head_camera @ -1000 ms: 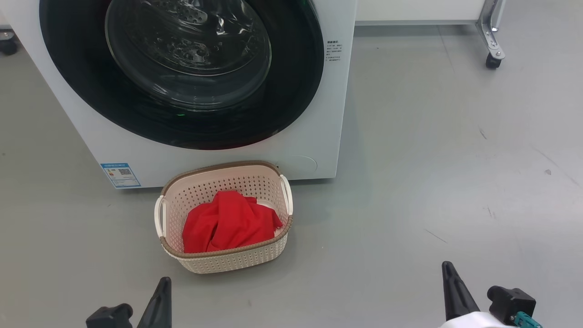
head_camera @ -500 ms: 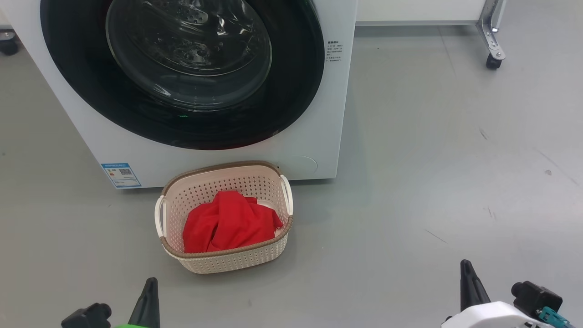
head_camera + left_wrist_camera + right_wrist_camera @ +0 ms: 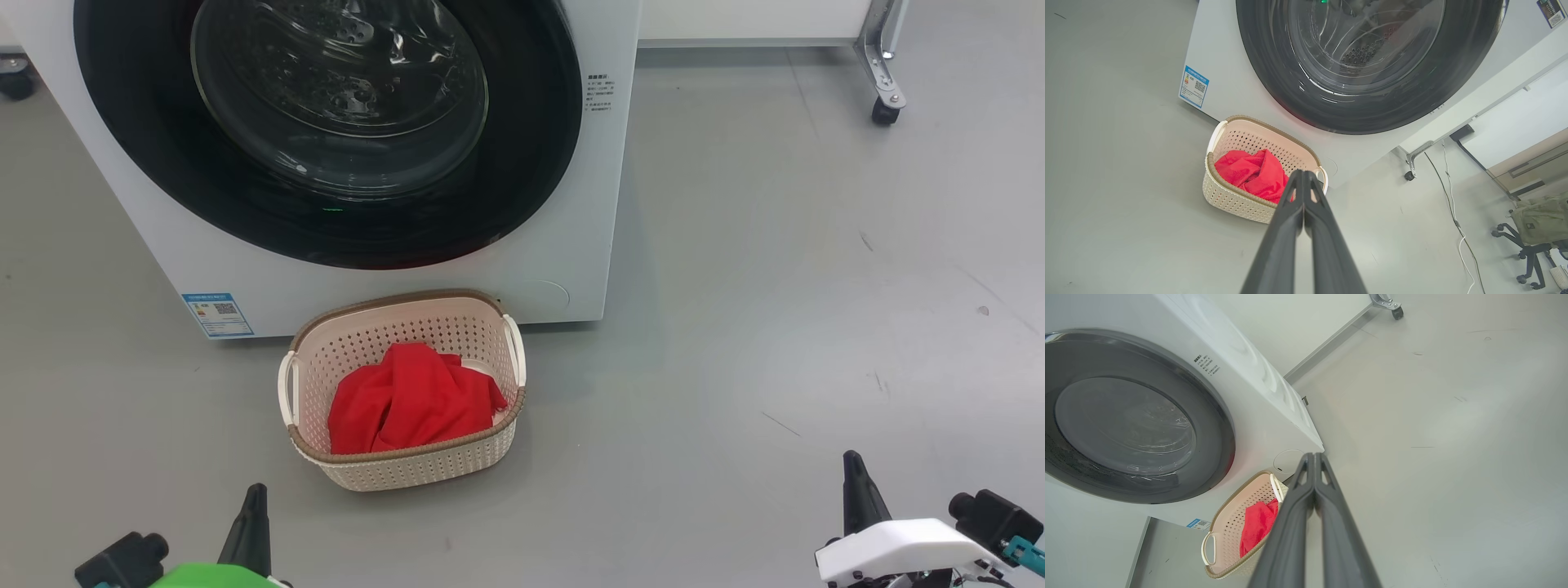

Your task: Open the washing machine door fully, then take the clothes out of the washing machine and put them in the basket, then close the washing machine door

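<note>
Washing machine door [image 3: 339, 98] is seen shut flush against the washing machine [image 3: 563, 245]. Clothes [image 3: 408, 400] are bunched inside the basket [image 3: 408, 475], which is set on the floor [image 3: 775, 286] just in front of the washer, below the door. Left claw [image 3: 1302, 172] is pinched fully closed with nothing held. Right claw [image 3: 1314, 455] is likewise closed and empty, well apart from the basket.

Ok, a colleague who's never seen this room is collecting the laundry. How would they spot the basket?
Find the big white washing machine with its round black-rimmed door. On the grey floor just in front, below that door, stands the basket. It's the small cream perforated tub with a brown woven-look rim, white side handles and red clothes inside.
</note>
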